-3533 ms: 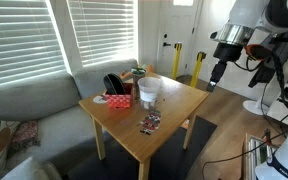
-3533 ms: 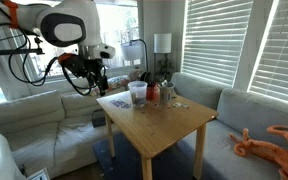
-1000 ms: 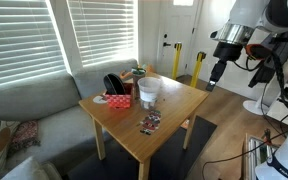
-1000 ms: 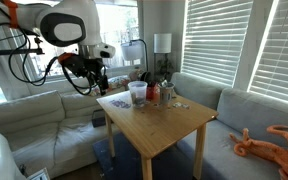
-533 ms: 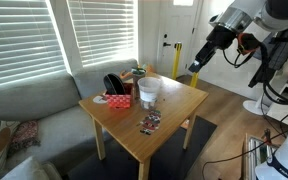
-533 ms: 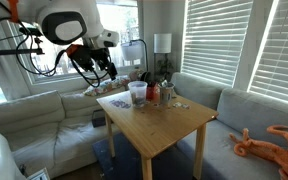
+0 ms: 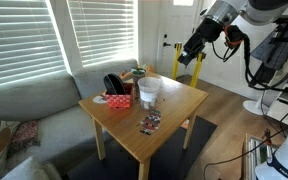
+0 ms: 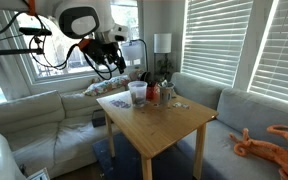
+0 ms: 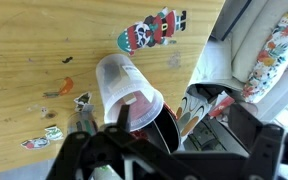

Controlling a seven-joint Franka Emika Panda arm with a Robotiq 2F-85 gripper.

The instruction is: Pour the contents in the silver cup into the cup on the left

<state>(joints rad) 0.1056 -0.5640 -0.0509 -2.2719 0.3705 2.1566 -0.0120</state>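
The white cup (image 7: 149,90), pale and wide-mouthed, stands upright near the far side of the wooden table (image 7: 174,105). It also shows in the other exterior view (image 8: 137,93) and in the wrist view (image 9: 122,82). A squat red container (image 7: 120,100) stands right beside it (image 8: 152,94). My gripper (image 7: 188,55) (image 8: 117,66) hangs in the air above and beside the table, apart from the cup. In the wrist view its dark jaws (image 9: 174,135) are spread with nothing between them. I cannot pick out a second cup with certainty.
A small patterned board-shaped item (image 7: 149,123) lies on the table front (image 9: 152,30). A black round object (image 7: 113,83) stands in the red container. Small stickers (image 9: 52,135) lie on the wood. A grey sofa (image 7: 34,110) flanks the table. A lamp (image 8: 161,43) stands behind.
The arm has risen and swung from beside the table toward it. The gripper is now higher and closer to the cup. The things on the table have not moved.
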